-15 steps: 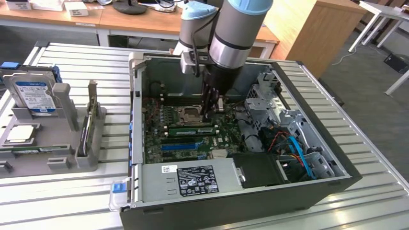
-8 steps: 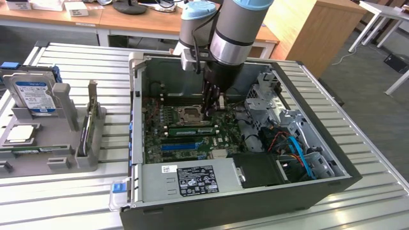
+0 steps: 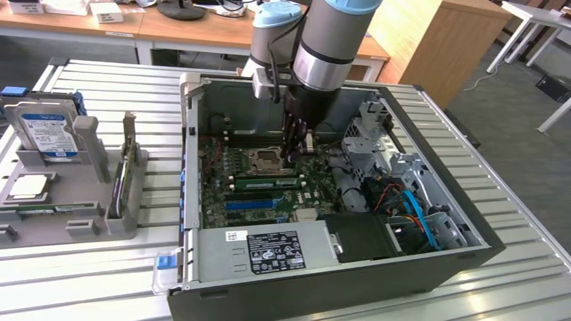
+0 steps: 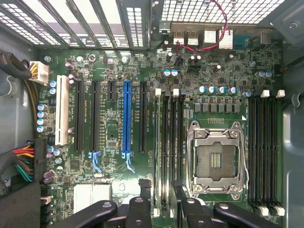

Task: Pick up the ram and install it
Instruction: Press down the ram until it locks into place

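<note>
Inside the open computer case (image 3: 189,175), the gripper (image 4: 161,187) hangs just above the motherboard (image 3: 218,194) with its jaws spread wide and nothing between them. In the wrist view its black fingers (image 4: 144,195) straddle one end of the bank of memory slots (image 4: 170,142) that lies between the CPU socket (image 4: 216,159) and the blue expansion slot (image 4: 127,118). The ram (image 3: 264,181) is not held: in the exterior view it appears to stand on its long edge in that bank, just in front of the socket. Its long axis runs across the board, parallel to the blue slot. One end points toward the case's rear wall at the exterior view's left, the other toward the drive cage (image 3: 375,144) at the right, below the fingers. Outside the case, on the slatted table (image 3: 107,267) at the exterior view's left, a grey holder (image 3: 89,200) carries a blue-labelled hard drive (image 3: 47,134) and an upright card (image 3: 128,167).
</note>
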{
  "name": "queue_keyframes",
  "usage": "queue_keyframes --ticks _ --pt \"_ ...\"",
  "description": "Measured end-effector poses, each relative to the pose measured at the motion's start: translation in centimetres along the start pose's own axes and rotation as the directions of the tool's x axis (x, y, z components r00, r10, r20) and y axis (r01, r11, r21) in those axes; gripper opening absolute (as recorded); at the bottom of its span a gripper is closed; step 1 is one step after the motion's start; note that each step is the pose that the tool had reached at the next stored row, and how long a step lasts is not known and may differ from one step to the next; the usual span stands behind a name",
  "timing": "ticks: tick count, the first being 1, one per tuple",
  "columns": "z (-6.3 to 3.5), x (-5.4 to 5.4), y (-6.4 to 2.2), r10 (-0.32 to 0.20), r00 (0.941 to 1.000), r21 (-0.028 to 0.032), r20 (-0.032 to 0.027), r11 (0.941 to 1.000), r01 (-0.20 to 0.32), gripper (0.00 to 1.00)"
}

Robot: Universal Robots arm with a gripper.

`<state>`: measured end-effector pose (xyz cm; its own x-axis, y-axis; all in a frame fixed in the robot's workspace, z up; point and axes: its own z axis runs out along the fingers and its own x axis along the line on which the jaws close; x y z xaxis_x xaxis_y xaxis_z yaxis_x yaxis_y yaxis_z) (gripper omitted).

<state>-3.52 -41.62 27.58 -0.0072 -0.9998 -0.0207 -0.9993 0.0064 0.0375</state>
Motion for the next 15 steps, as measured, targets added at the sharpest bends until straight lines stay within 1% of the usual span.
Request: queue_keyframes --ticks 2,3,5,6,7,13,15 --pt "0.00 0.00 0.00 0.000 1.0000 0.0000 0.0000 1.0000 0.000 0.31" --pt "0.00 0.00 0.00 0.000 1.0000 0.0000 0.0000 1.0000 0.000 0.29" --pt "0.00 0.00 0.00 0.000 1.0000 0.0000 0.0000 1.0000 0.000 0.17" --pt "0.00 0.00 0.00 0.000 1.0000 0.0000 0.0000 1.0000 0.000 0.17" --pt "0.00 0.00 0.00 0.000 1.0000 0.0000 0.0000 1.0000 0.000 0.11" --pt "0.00 0.00 -0.02 0.000 1.0000 0.0000 -0.0001 1.0000 0.000 0.11" --pt "-0.02 0.00 -0.31 0.000 1.0000 -0.0001 -0.0002 1.0000 0.000 0.11"
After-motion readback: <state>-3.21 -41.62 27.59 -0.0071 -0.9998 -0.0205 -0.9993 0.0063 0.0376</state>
